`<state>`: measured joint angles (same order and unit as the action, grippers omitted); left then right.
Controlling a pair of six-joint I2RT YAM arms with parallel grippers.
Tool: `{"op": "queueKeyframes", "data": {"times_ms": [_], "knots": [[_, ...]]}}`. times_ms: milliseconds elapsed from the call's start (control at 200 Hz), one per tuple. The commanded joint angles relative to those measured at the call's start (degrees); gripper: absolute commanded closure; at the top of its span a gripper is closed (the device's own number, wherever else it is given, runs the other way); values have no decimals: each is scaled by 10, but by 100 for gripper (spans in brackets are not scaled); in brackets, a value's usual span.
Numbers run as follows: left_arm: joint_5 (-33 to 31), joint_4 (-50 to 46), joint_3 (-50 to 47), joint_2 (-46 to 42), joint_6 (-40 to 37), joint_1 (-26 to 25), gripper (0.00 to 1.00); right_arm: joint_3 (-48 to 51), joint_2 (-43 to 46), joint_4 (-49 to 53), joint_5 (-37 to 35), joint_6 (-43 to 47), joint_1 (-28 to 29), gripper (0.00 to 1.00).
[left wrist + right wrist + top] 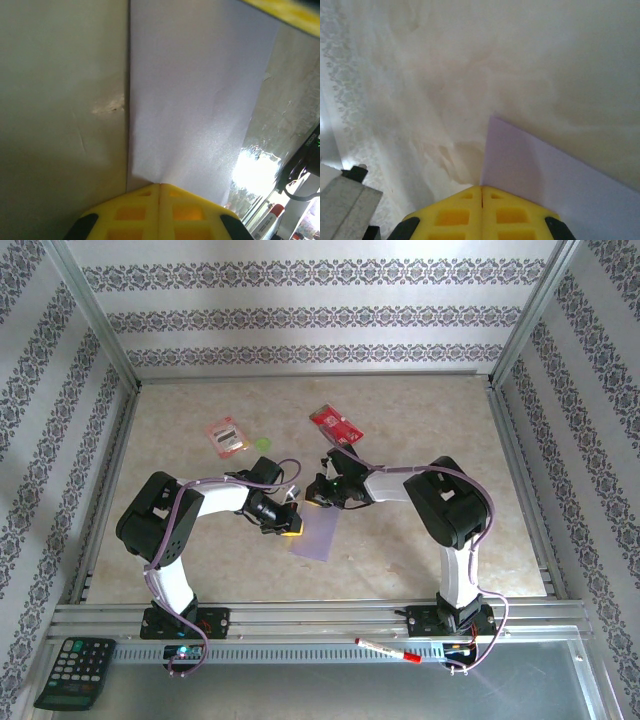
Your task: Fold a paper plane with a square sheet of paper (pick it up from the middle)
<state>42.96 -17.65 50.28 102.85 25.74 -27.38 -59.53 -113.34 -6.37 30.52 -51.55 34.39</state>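
Note:
The square sheet of paper (316,536) is pale lilac and lies on the table between the two arms as a folded, upright rectangle. My left gripper (291,531) is shut, with its yellow tip at the sheet's left edge. In the left wrist view the paper (195,100) runs away from the closed left gripper (160,186), and its near edge slips under the fingertips. My right gripper (318,503) is shut at the sheet's far end. In the right wrist view a corner of the paper (555,180) meets the closed right gripper (481,189). No folded plane shape shows.
A red card (336,424) lies just beyond the right gripper. A pink-red packet (226,436) and a small green disc (264,444) lie at the back left. A red marker (387,650) and a black calculator (75,672) sit on the front rail.

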Motion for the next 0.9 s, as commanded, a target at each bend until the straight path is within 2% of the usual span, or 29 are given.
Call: {"op": "queueKeyframes", "data": {"times_ms": [0, 190, 395, 530, 769, 894], "knots": [[-108, -71, -35, 48, 5, -22, 100, -10, -23, -8, 1, -2, 4, 100], [-96, -80, -23, 25, 7, -22, 100, 12, -30, 9, -15, 20, 0, 100], [-59, -90, 13, -37, 22, -21, 85, 37, -40, 6, -20, 28, -2, 100], [-39, -80, 33, -64, 40, -11, 83, 47, -40, 5, -24, 32, -3, 100], [-23, -26, 30, -65, 81, 15, 99, 61, -37, 0, -33, 30, -3, 100], [-2, 16, 33, -40, 104, 16, 100, 66, -36, -1, -35, 29, -3, 100]]}}
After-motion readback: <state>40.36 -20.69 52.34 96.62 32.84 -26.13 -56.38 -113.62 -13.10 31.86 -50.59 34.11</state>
